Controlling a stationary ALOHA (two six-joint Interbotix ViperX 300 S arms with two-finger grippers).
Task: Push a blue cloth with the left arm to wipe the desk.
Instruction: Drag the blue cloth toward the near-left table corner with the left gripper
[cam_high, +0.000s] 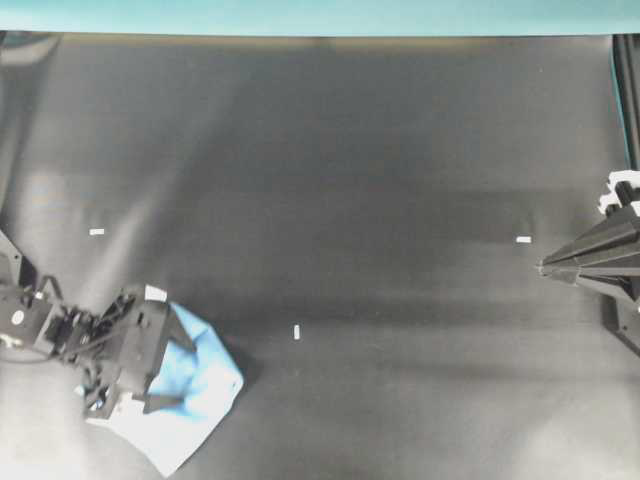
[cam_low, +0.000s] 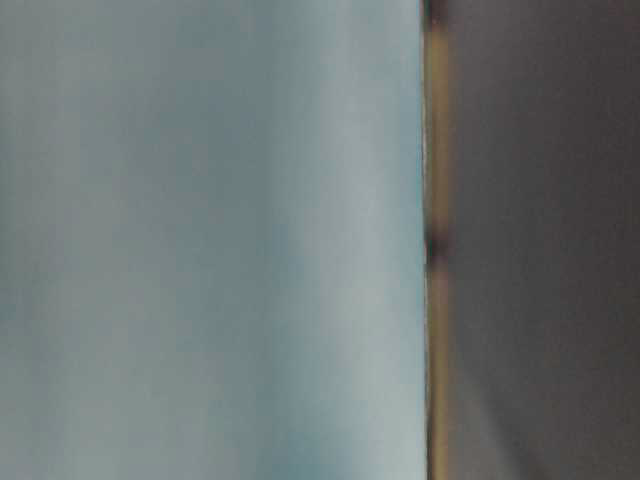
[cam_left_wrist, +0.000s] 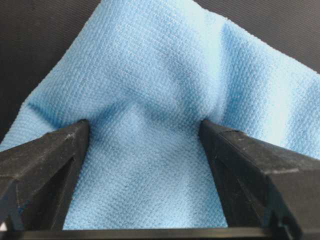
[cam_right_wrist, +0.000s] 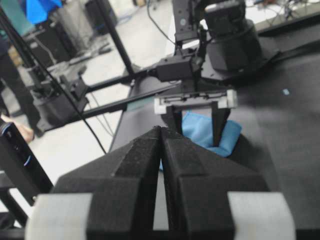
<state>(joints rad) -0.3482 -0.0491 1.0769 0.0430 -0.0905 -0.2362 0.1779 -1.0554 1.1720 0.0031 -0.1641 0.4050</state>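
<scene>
Lying between the spread left jaws, blue cloth (cam_left_wrist: 150, 125).

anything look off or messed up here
The blue cloth is rumpled, not flat: it puckers into ridges between the open left gripper fingers pressing on it. The table-level view is a sideways blur showing nothing useful. The desk has a few small white tape marks.

- Partly hidden under the left arm (cam_high: 90, 345): near side of the blue cloth (cam_high: 200, 385).
- Cut off at overhead frame's right edge: right gripper (cam_high: 545, 268) body.
- Wholly blurred: table-level view.
</scene>
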